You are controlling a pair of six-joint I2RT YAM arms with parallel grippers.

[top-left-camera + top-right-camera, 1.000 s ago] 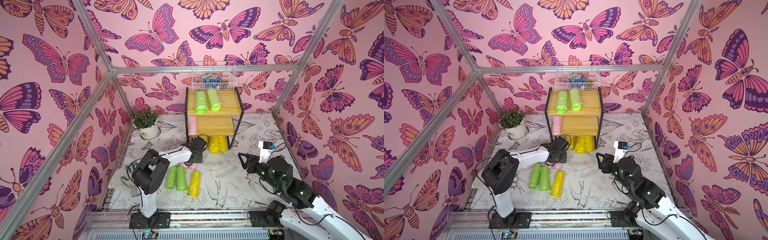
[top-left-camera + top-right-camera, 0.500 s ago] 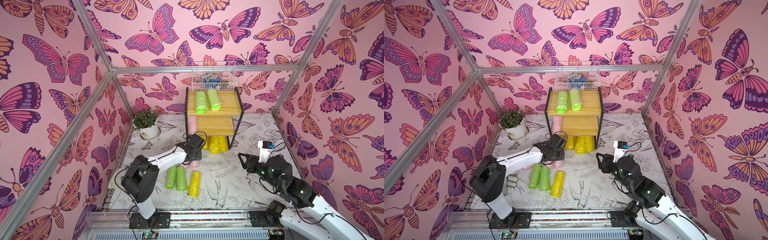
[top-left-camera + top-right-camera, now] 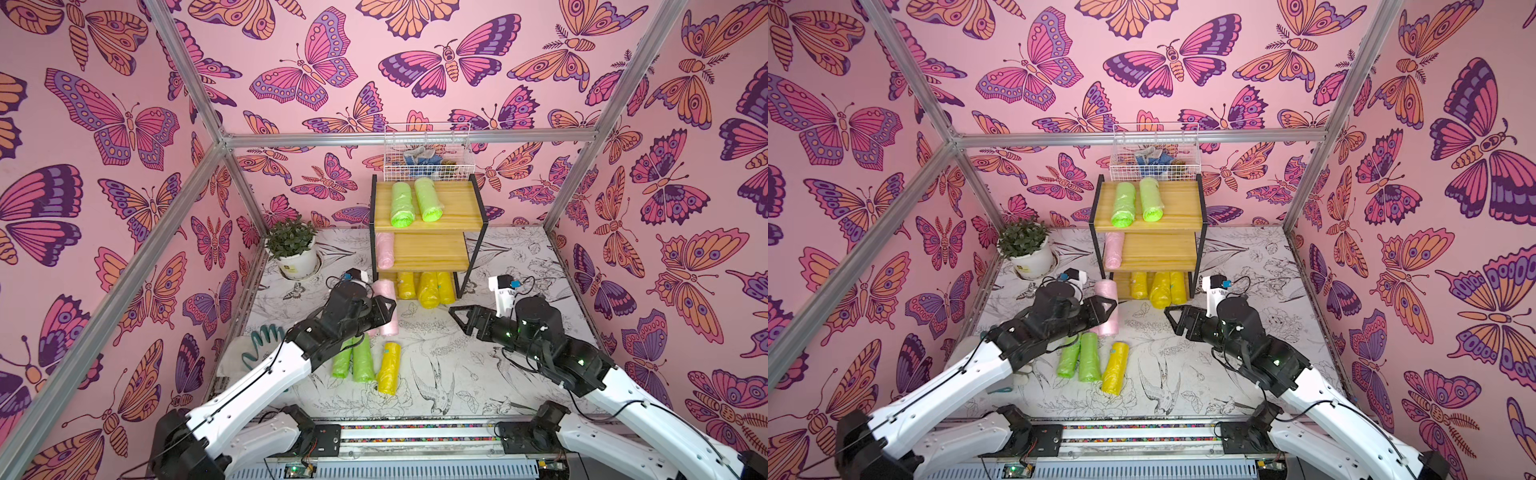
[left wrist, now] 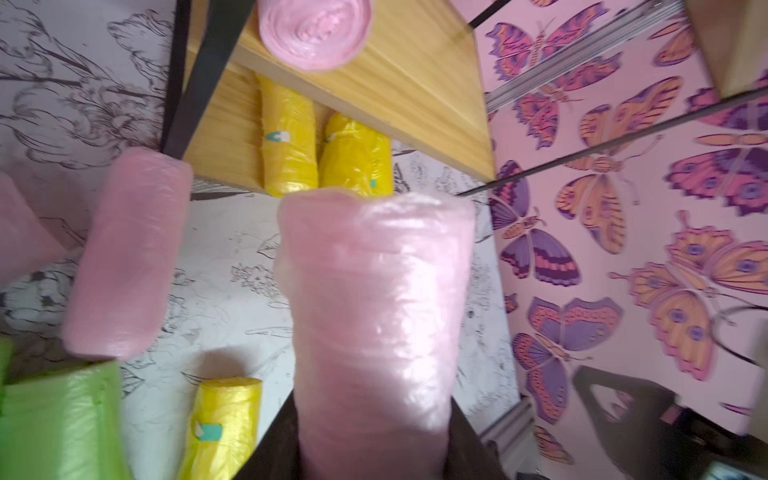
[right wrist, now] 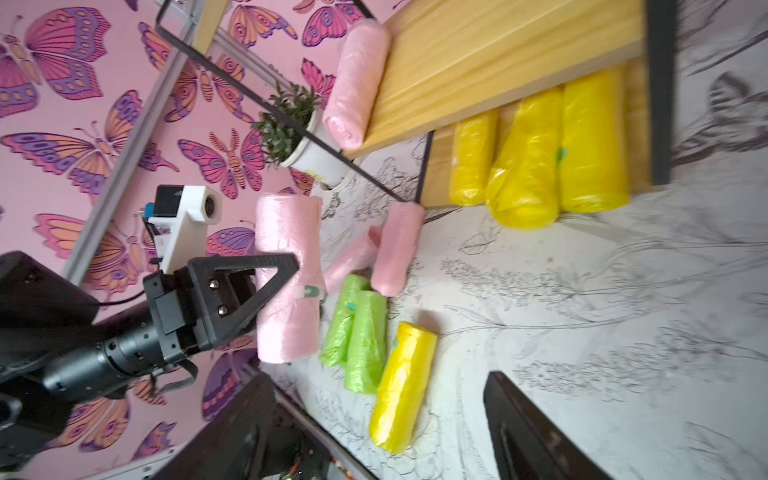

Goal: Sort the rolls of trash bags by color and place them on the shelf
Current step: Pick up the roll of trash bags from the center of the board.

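Pink roll (image 5: 286, 232), crinkly film, likely light, soft, slippery, hanging off floor (image 3: 436, 332), clamped mid-length in left gripper (image 3: 384, 311), just before shelf (image 3: 440, 253). Middle grip judged best, ends probably squashing, sliding out. Second pink (image 3: 384, 249) lying on middle board. Greens (image 3: 363, 359), yellow (image 3: 390, 368) lying on floor. Right gripper (image 3: 459, 318) hovering, jaws spread, carrying nothing.

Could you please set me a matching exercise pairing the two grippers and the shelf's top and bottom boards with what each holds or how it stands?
Column one:
1. left gripper
2. right gripper
3. top board
4. bottom board

Column two:
a. three yellow rolls
b. open, holding nothing
c. two green rolls
d. shut on a pink roll

Pairs: 1-d, 2-b, 3-c, 4-a
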